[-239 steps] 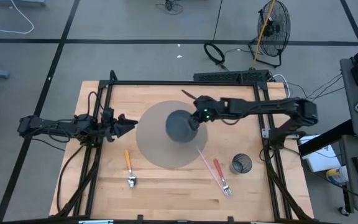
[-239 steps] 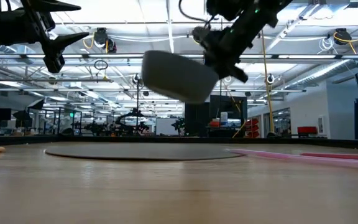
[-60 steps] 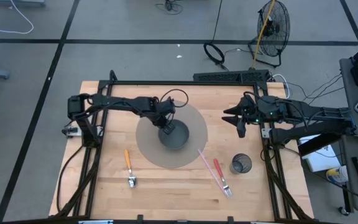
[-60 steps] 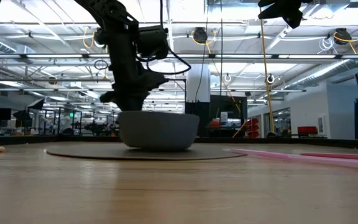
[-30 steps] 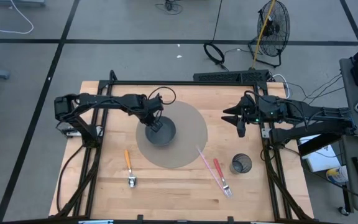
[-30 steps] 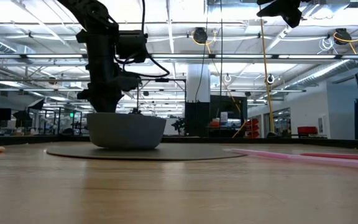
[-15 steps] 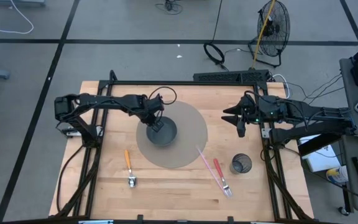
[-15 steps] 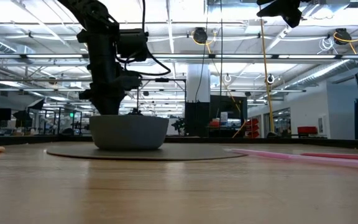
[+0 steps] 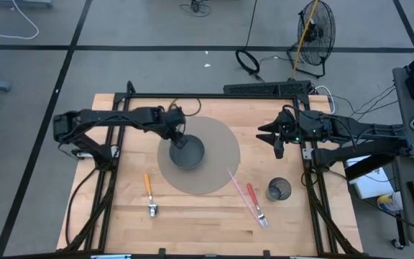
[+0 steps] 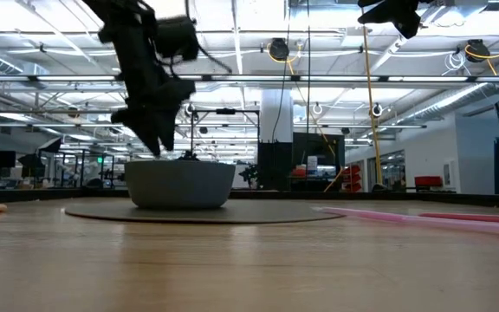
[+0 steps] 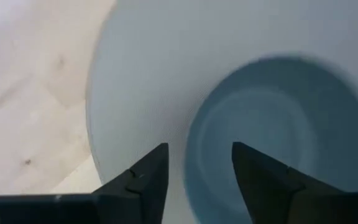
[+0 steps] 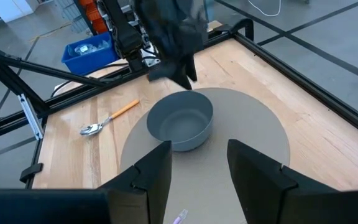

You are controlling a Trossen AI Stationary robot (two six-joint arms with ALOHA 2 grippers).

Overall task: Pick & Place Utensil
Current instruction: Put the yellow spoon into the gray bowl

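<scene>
Writing shows nowhere; left pincer [image 9: 179, 139] hangs parted above bowl [image 9: 187, 153].

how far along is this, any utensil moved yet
Done: the grey bowl sits upright on the round mat. In hand: nothing; the left gripper hangs open just above the bowl's rim, and the right gripper waits open near the table's right edge. Left: every utensil. The orange-handled spoon and the red fork lie on the wood, and the mesh cup looks empty.

Grey bowl [image 9: 187, 153], orange-handled spoon [image 9: 149, 188]
</scene>
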